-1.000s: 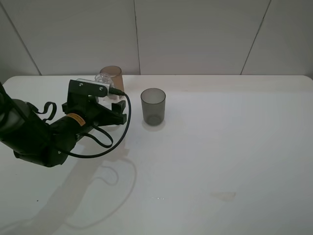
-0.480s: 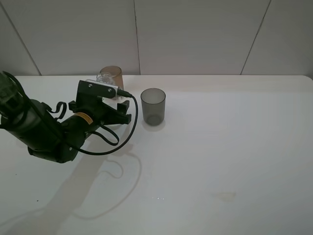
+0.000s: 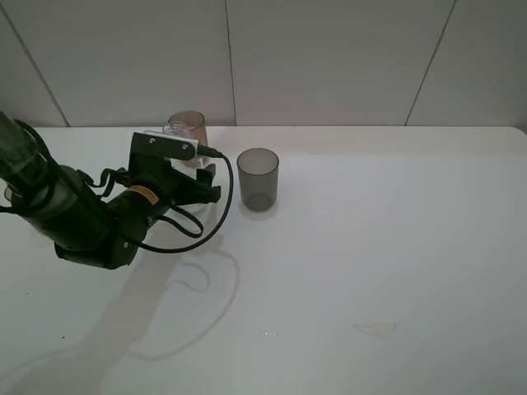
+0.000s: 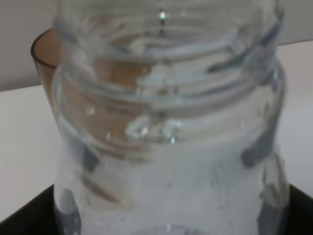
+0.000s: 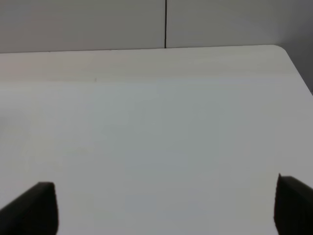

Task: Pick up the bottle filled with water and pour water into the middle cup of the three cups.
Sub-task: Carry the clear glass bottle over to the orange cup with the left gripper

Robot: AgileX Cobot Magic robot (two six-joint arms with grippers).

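The clear bottle (image 4: 166,147) fills the left wrist view, its threaded open neck up and water inside. In the exterior view only its neck (image 3: 174,129) shows above the left wrist. My left gripper (image 3: 191,179) is open, with its dark fingertips (image 4: 27,215) on either side of the bottle's body. The amber middle cup (image 3: 195,123) stands right behind the bottle and also shows in the left wrist view (image 4: 45,49). The smoky grey cup (image 3: 258,178) stands to the right. The pinkish-mauve cup is hidden. My right gripper (image 5: 166,210) is open and empty over bare table.
The white table (image 3: 370,247) runs wide to the right and front. A tiled wall (image 3: 329,58) rises behind the cups. The left arm's cable (image 3: 216,216) loops close to the grey cup.
The left arm has swung in and forward, with its gripper low around the bottle. The bottle and cups have stayed in place.
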